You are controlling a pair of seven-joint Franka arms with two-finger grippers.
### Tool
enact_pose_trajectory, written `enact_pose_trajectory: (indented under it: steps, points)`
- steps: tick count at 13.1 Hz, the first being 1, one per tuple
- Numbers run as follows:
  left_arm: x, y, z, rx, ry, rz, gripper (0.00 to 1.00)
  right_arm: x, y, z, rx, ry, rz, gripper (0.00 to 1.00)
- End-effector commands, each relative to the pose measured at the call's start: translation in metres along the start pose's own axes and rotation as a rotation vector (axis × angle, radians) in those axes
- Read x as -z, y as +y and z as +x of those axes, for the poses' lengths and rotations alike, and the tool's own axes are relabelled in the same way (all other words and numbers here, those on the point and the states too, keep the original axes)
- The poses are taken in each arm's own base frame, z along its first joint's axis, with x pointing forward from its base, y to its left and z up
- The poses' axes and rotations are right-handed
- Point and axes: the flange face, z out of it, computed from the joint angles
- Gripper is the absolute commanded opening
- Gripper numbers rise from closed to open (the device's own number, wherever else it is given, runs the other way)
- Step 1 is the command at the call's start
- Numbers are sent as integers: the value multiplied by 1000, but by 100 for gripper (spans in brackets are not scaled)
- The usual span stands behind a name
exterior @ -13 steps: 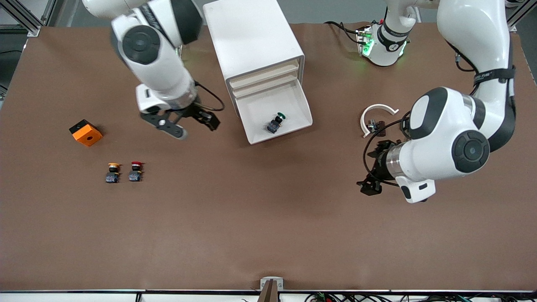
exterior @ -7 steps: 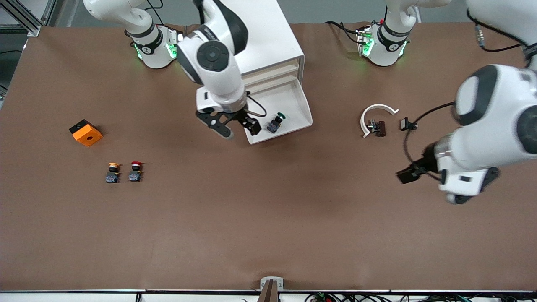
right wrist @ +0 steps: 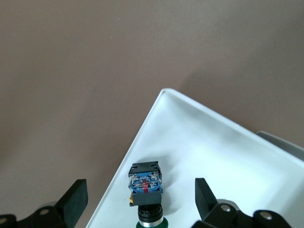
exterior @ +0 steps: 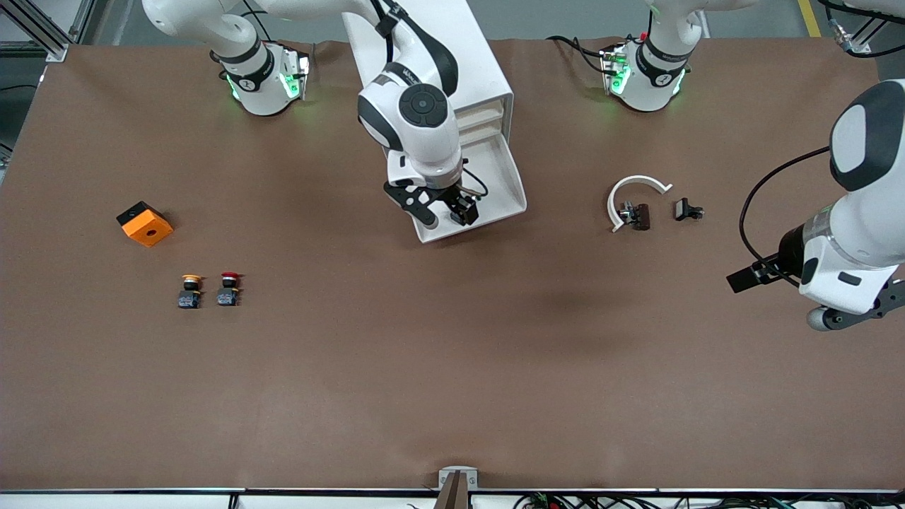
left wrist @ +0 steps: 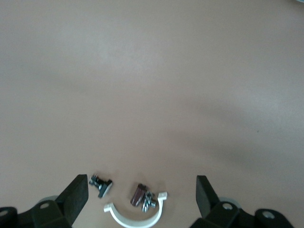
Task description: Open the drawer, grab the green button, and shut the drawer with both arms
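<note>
I see the small green-capped push button with its black and blue-grey body lying in the pulled-out shallow white tray drawer of the white four-drawer box cabinet. My right gripper hangs over the drawer, directly above the button, its black fingers spread wide to either side of it and gripping nothing. My left gripper is up over the bare brown table at the left arm's end, jaws fully apart and empty, with a white curved plastic clip on the table near it.
</note>
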Motion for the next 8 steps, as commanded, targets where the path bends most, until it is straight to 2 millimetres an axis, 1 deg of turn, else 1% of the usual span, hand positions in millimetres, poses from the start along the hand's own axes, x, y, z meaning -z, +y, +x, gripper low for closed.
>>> enact_pose_trajectory:
  steps: [1,3,4,5,7,8]
  points:
    - [-31,-5,-9,-44,17,15,100,-20,-3,-18,10,14,-12,100]
    - [-58,0,-15,-58,22,9,100,-31,-4,-26,25,23,-25,100]
    - [-71,14,-21,-81,33,-10,100,-35,-4,-26,27,25,-29,100]
    - [-84,23,-25,-93,34,-18,100,-40,-5,-27,31,31,-28,100]
    - [-102,32,-30,-107,27,-19,100,-50,-6,-26,35,47,-27,100]
    - [-110,41,-37,-124,22,-24,100,-52,-6,-26,43,55,-22,100]
